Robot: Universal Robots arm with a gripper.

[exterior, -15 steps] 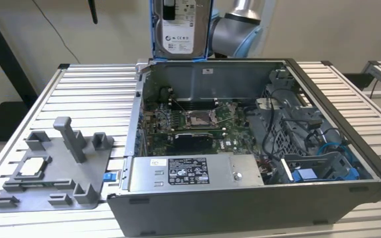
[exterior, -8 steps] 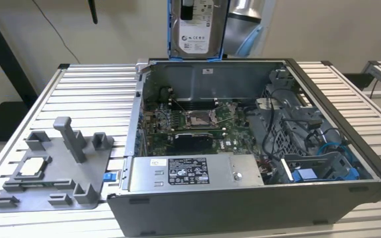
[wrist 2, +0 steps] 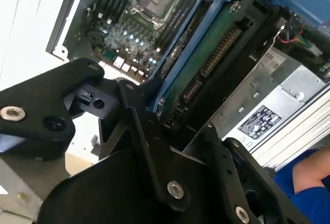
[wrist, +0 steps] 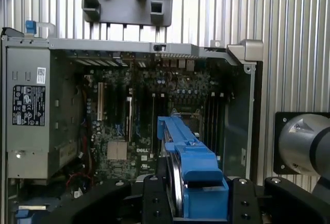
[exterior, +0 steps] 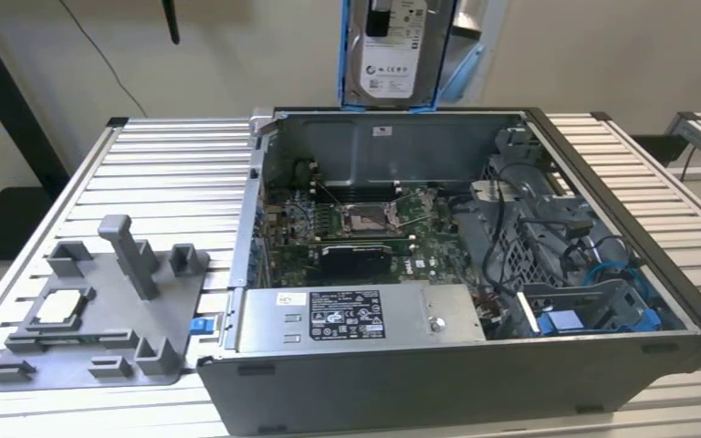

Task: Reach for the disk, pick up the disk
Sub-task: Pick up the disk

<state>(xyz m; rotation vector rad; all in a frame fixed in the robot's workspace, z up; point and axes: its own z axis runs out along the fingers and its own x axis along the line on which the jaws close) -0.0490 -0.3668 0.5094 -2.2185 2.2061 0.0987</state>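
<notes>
The disk [exterior: 396, 50], a silver-grey drive with a white label in a blue caddy, hangs upright in the air above the back wall of the open computer case [exterior: 643, 301]. In the first wrist view the disk [wrist: 188, 165] stands edge-on between the black fingers of my gripper [wrist: 196, 198], which is shut on it. In the second wrist view the disk [wrist 2: 206, 64] shows its green circuit-board side, with my gripper [wrist 2: 170, 126] clamped on its upper end. The motherboard [wrist: 154, 116] lies well below the disk.
Inside the case are a motherboard [exterior: 363, 224], a long grey power supply box [exterior: 357, 315] and blue cables [exterior: 619, 274]. A grey fixture tray [exterior: 95, 310] holding a small silvery chip [exterior: 65, 306] sits on the slatted metal table [exterior: 168, 164]. A person's blue sleeve [wrist 2: 304, 177] is beside the case.
</notes>
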